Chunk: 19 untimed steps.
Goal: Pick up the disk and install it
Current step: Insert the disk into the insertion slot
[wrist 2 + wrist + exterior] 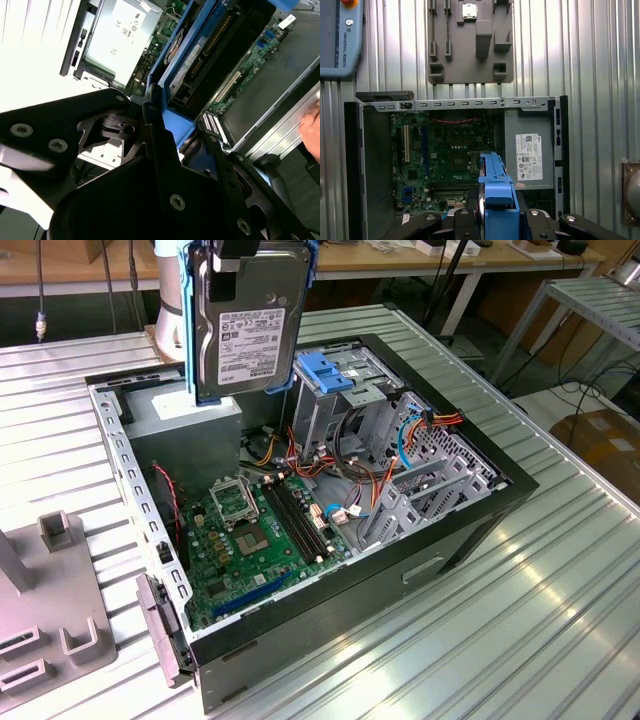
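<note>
The gripper point(496, 216) is clenched on the disk point(245, 325) by its carrier's upper end, hanging it upright above the open case point(330, 635) — over the motherboard, beside the cage point(335, 400) — probably to suit edge-on entry.

Disk point(245, 325) is hanging upright over the motherboard sitting in the case point(400, 575), which is lying on the table point(560, 620). Cage point(345, 400) is standing beside the disk on the exterior view's right; fixture point(50, 610) is lying outside the case on the exterior view's left.
</note>
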Motion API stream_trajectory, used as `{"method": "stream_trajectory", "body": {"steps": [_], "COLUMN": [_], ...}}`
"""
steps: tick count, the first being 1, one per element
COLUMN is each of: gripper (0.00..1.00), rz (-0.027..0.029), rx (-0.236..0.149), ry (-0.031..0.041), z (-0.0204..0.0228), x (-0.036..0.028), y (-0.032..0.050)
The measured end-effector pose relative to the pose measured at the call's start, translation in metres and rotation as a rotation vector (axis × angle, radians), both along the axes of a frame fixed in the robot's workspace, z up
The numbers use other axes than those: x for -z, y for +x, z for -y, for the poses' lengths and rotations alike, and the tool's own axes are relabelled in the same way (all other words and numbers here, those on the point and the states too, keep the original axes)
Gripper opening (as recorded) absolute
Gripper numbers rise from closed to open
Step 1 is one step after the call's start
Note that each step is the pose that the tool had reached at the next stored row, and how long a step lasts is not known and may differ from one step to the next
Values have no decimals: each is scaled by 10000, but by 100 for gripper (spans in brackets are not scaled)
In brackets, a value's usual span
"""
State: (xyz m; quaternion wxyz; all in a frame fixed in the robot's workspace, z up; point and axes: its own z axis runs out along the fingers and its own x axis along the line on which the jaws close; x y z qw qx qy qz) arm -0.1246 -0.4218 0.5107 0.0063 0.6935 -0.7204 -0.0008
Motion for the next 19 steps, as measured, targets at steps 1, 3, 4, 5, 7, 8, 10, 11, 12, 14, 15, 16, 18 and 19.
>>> {"method": "stream_trajectory", "body": {"steps": [1,3,4,5,7,8,10,11,12,14,15,16,18,19], "gripper": [37,37,37,37,37,37,37,37,37,37,37,37,37,37], "rz": [0,0,0,0,0,0,1,0,0,0,0,0,0,1], "rx": [0,0,0,0,0,1,0,0,0,0,0,0,0,0], "ry": [0,0,0,0,0,0,0,1,0,1,0,0,0,0], "z": [8,21,28,39,68,77,88,93,101,111,116,122,134,142], "x": [0,0,0,0,0,0,0,0,0,0,0,0,0,0], "y": [2,7,10,13,20,22,25,26,28,30,31,32,34,35]}}
